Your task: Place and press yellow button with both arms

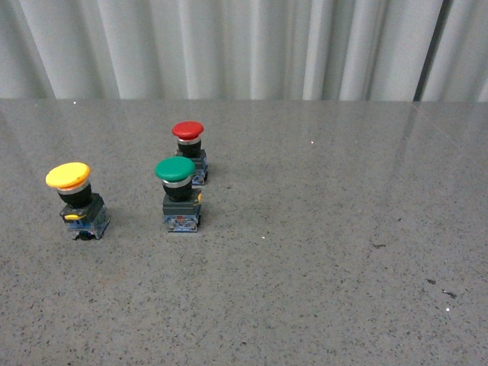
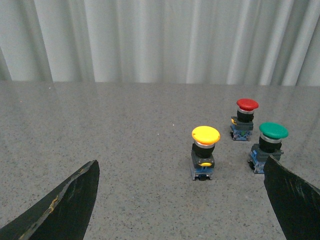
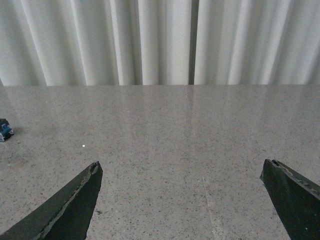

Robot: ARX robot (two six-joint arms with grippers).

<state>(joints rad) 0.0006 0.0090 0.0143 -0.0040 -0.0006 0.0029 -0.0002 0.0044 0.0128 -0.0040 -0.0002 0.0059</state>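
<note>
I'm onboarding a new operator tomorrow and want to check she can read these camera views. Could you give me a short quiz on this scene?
1. True or false: in the front view, the yellow mushroom-capped push button stands furthest left of the three buttons on the grey speckled table.
2. Multiple choice: right behind the green-capped push button, toward the white pleated curtain, stands A) the red-capped push button; B) a blue-capped button; C) nothing.
3. Fill in: the left gripper and the right gripper are both ____.
Key: 1 true; 2 A; 3 open.
</note>
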